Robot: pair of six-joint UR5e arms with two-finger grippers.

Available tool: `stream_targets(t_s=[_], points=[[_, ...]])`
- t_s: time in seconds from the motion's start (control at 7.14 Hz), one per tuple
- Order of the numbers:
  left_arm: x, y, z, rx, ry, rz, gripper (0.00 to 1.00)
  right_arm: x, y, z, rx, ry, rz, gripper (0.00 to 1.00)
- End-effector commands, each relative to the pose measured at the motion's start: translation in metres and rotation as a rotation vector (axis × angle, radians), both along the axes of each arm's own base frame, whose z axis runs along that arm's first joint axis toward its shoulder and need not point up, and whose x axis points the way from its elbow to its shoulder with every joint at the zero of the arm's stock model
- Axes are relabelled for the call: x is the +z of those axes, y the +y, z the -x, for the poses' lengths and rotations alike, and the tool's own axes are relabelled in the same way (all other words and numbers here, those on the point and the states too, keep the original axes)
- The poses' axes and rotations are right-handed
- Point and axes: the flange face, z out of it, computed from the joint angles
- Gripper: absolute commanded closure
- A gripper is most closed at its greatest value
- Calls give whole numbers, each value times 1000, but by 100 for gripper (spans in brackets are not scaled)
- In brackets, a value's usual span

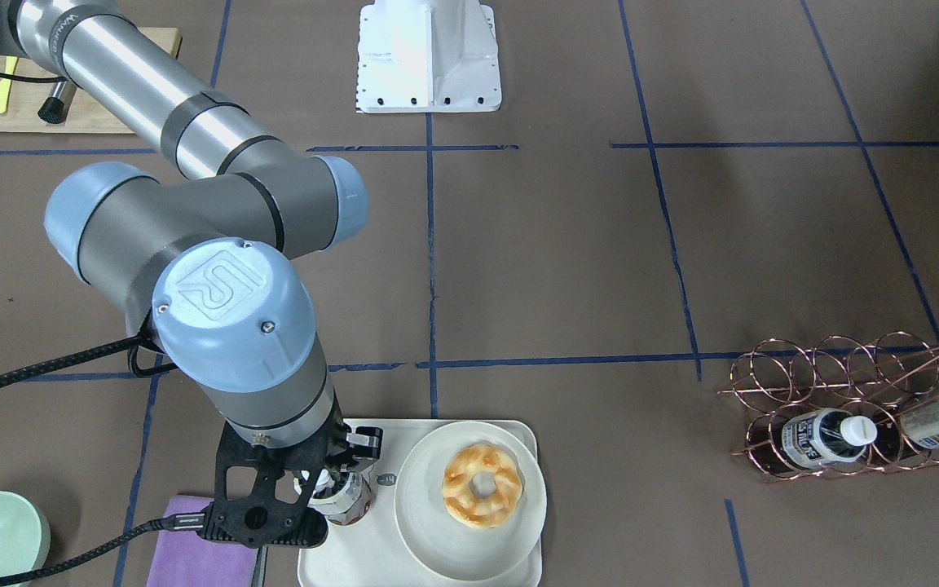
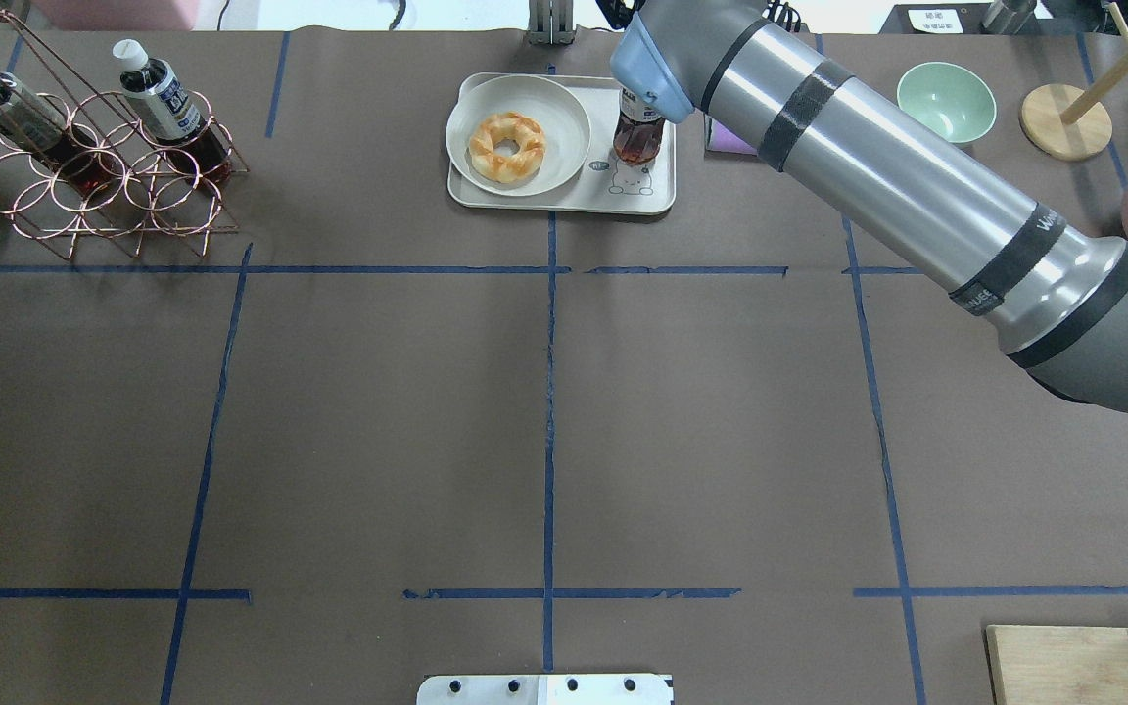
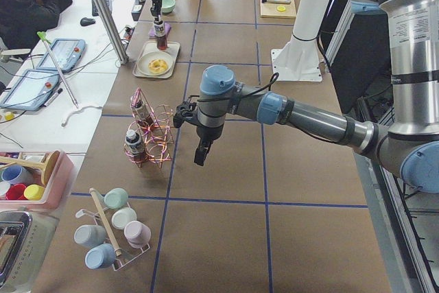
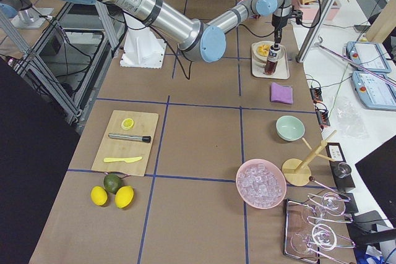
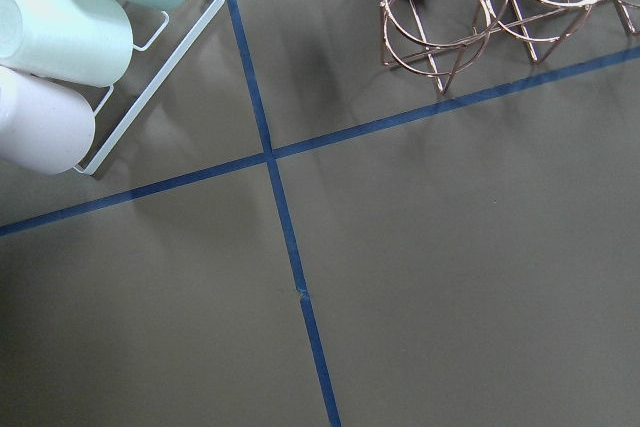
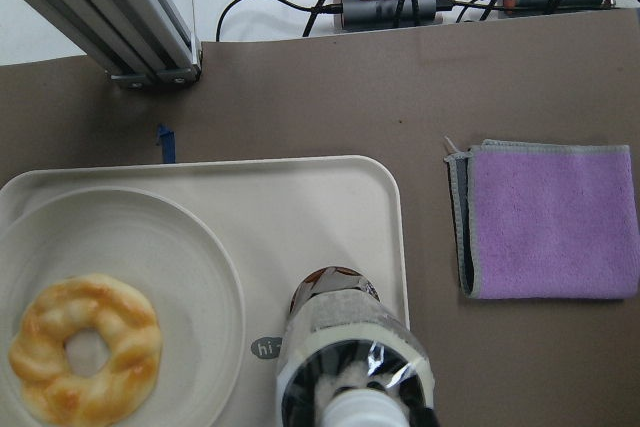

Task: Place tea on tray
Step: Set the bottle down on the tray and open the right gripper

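Note:
The tea [image 1: 347,501], a small clear bottle of dark brown liquid with a white cap, stands upright on the cream-white tray [image 1: 339,571], beside the cartoon bear. My right gripper [image 1: 331,481] is over it, its fingers closed around the bottle's top. In the right wrist view the tea [image 6: 345,347] fills the bottom centre, on the tray [image 6: 330,207]. From overhead the tea [image 2: 636,142] stands at the tray's [image 2: 564,201] right end. My left gripper [image 3: 199,161] hangs over the table near the wire rack; it is open.
A round plate [image 1: 437,538] with a ring pastry [image 1: 482,485] fills the rest of the tray. Two like bottles [image 2: 158,93] lie in a copper wire rack [image 2: 104,186]. A purple cloth [image 6: 545,217] and a green bowl [image 2: 946,98] lie beside the tray.

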Motion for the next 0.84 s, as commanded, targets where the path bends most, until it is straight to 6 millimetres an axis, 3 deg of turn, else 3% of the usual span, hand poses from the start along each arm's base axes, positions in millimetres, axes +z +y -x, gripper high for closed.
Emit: stream_targets(t_s=[0.0, 0.14, 0.7], points=[[0, 0, 0, 0, 0, -1, 0, 0, 0, 0, 0, 0, -1, 73], [0, -1, 0, 0, 0, -1, 0, 1, 0, 0, -38, 7, -35, 1], [-1, -2, 0, 0, 0, -1, 0, 1, -1, -2, -52, 8, -54, 0]])
